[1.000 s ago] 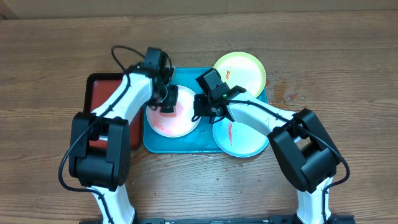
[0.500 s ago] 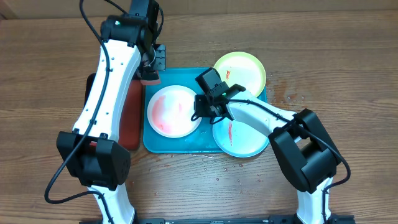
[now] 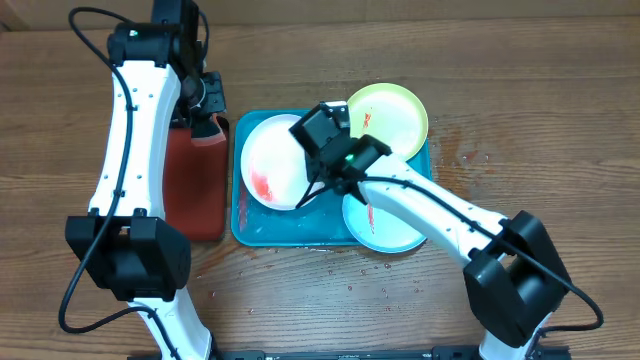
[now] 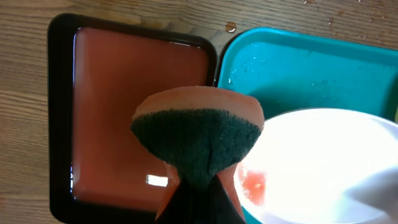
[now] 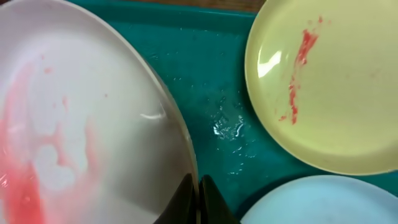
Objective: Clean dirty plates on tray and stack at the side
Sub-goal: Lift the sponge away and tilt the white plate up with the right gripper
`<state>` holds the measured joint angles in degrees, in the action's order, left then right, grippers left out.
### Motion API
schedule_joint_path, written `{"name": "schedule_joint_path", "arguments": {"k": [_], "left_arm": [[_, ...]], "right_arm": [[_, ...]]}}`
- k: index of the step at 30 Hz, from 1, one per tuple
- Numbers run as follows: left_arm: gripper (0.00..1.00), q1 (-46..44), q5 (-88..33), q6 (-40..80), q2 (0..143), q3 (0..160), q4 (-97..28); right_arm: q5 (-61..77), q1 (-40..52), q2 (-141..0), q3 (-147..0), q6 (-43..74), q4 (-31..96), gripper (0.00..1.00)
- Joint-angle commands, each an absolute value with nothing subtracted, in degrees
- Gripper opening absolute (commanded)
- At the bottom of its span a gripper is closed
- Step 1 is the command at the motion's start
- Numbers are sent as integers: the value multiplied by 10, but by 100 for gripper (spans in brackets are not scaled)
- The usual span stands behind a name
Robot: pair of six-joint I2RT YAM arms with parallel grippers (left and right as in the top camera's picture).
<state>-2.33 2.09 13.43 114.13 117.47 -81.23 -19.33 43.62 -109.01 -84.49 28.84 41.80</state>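
The turquoise tray point(image 3: 243, 228) holds three plates. My right gripper point(image 3: 318, 180) is shut on the rim of the white plate point(image 3: 270, 160) and tilts it up; red smears run down its face point(image 5: 37, 155). The light green plate point(image 3: 395, 115) has a red streak, seen in the right wrist view point(image 5: 329, 81). The light blue plate point(image 3: 390, 228) lies at the tray's front right, partly under my right arm. My left gripper point(image 3: 205, 118) is shut on an orange sponge with a dark green pad point(image 4: 196, 140), above the red tray's right edge.
A smaller red tray with a black rim point(image 3: 192, 185) sits left of the turquoise tray and holds liquid point(image 4: 124, 106). Water drops lie on the wooden table point(image 3: 465, 158) right of the tray and on the tray floor point(image 5: 227, 124).
My left arm has lifted off the white plate and swung left with the sponge to the red tray. My right gripper has raised the white plate by its rim, tilting it.
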Motion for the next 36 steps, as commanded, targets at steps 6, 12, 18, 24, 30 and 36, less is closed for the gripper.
{"name": "schedule_joint_path", "arguments": {"k": [6,12,18,24,30,36], "left_arm": [[4,-22,4,144,1137,1184,-809],[4,-22,6,142,1137,1178,-809],[4,-22,4,142,1137,1175,-802],[4,-22,4,142,1137,1175,-803],[4,-22,4,142,1137,1175,-802],[4,-22,4,142,1137,1175,-803]], "right_arm": [[-404,486,-1075,-924,282,481,4],[-461,495,-1075,-955,280,503,4],[-511,503,-1075,-984,276,537,4],[-594,518,-1075,-985,250,537,4],[-669,540,-1075,-985,249,537,4],[-763,573,-1075,-985,233,535,4]]}}
